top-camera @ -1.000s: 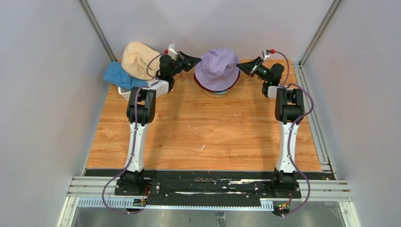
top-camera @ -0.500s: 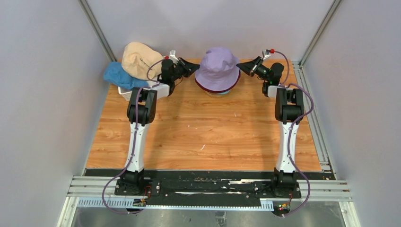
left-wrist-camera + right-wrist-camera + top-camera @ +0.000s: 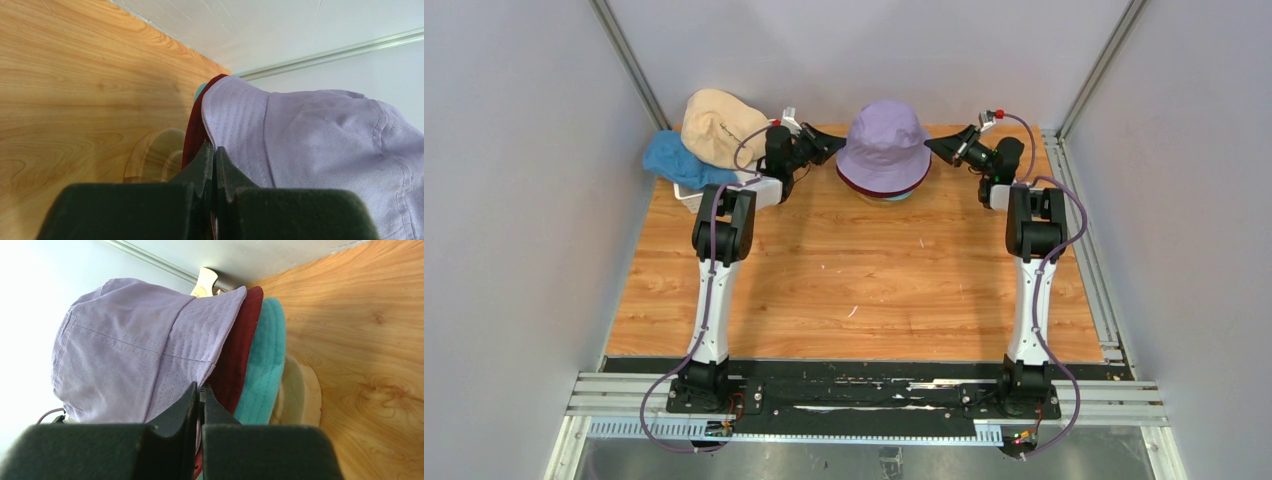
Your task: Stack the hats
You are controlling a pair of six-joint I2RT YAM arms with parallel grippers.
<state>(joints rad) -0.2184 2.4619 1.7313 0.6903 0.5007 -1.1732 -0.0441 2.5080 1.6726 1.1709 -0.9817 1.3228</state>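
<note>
Listed: lavender hat [image 3: 884,140], dark red hat [image 3: 235,350], teal hat [image 3: 262,360], beige hat [image 3: 714,125], blue hat [image 3: 674,160]. Also: surface [image 3: 854,290], orange-brown wood grain; stand [image 3: 305,395], pale wood.

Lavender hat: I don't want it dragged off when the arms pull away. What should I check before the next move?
1. Lavender hat over dark red hat and teal hat: ok.
2. Left gripper clear of the brim: cannot tell; shut at its edge.
3. Right gripper clear of the brim: cannot tell; shut at its edge.
4. Beige hat and blue hat stacked: not ok; both far left.
</note>
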